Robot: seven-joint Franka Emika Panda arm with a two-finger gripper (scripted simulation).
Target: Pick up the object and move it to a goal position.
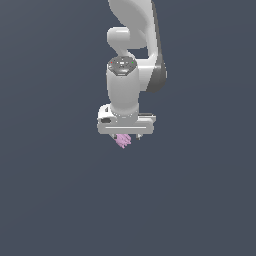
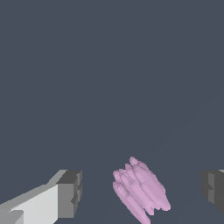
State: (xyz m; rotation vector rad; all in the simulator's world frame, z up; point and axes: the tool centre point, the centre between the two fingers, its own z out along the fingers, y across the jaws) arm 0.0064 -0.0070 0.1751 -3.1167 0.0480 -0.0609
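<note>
A Franka Panda arm's white gripper (image 1: 126, 136) stood pointed straight down over a plain dark grey counter (image 1: 55, 200), its jaws spread wide, with the small pink-lilac pronged object (image 1: 123, 140) directly beneath it. In the wrist view, the object (image 2: 140, 190) sat in the gap between the two dark finger pads (image 2: 70, 192), touching neither; clear space showed on both sides of it, with somewhat more toward the far pad at the frame's edge. Its bundle of short prongs ran along one long axis set at a diagonal to the line joining the pads, neither square across the gap nor in line with it. Whether the object rested on the counter could not be told from the flat render, though nothing appeared to be holding it. No container and no goal marker were visible in either view. Judged from this position, the pick-up had not yet been made: closing the jaws would likely meet the prongs obliquely and could turn the object.
</note>
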